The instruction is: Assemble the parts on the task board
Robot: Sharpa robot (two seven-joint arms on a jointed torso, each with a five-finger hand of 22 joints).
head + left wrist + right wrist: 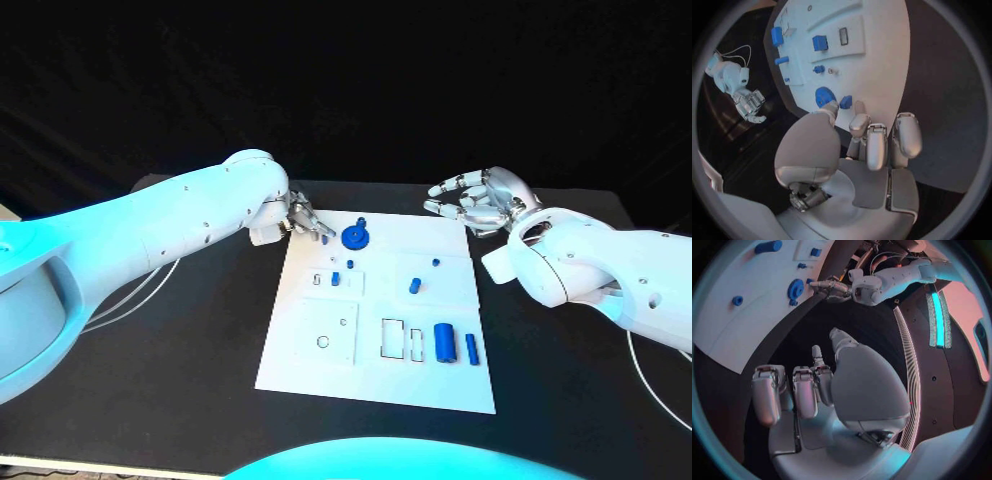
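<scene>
**Both hands at the far end of the board, holding nothing**

Here the flat white rectangular task board (378, 370) lies on the black desk (173, 400) between the two arms. The left hand (306, 222) sits at the board's far corner, its silver fingers (877, 145) loosely curled and reaching over the edge with a small blue block between their tips, not yet gripped. Just ahead of its fingertips is the round blue disc part (355, 238), with that small blue block part (846, 101) beside it; whether the fingertips touch either one cannot be told.

The right hand (476, 202) hovers off the opposite far corner, apart from the board, fingers curled inward around empty space.

Farther from both hands, toward the near end of the board, a wide blue upright block (444, 341) and a slim blue bar (470, 348) stand beside rectangular outlined slots (392, 338). Between them and the disc, smaller blue pieces (415, 285) sit mid-board.
</scene>
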